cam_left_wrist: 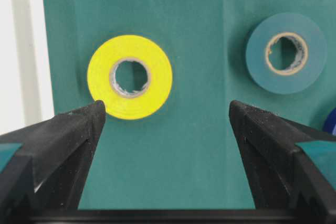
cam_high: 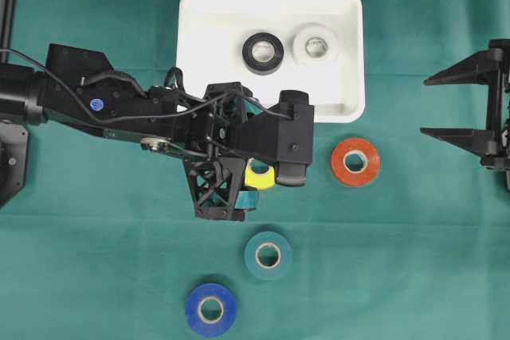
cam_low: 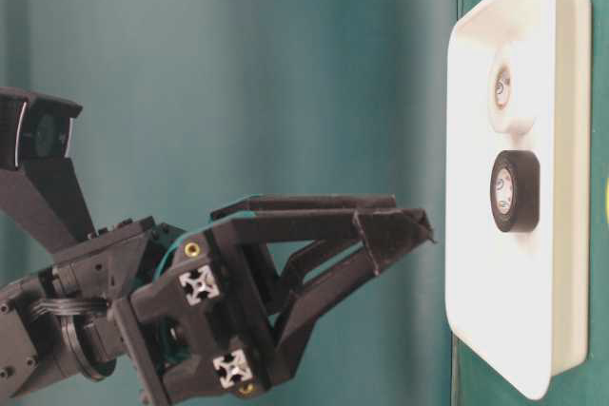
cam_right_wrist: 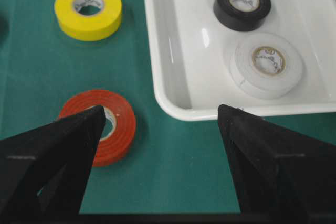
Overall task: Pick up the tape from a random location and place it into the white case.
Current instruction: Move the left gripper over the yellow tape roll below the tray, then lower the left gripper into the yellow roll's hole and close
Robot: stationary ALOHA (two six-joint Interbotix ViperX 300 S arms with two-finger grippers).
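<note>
Left gripper [cam_high: 267, 177]: jaws wide apart, nothing held, hanging over yellow tape [cam_high: 256, 174], which lies flat on green cloth [cam_high: 414, 276].
Right gripper [cam_high: 466, 105]: at 3 o'clock edge, jaws apart, empty.
White case [cam_high: 199, 53]: at 12 o'clock; holds black tape [cam_high: 263, 52] and white tape [cam_high: 315, 45] side by side.
Orange tape [cam_high: 355, 162]: 5 o'clock of case.
Teal tape [cam_high: 268, 255], blue tape [cam_high: 210, 309]: toward 6 o'clock.
</note>
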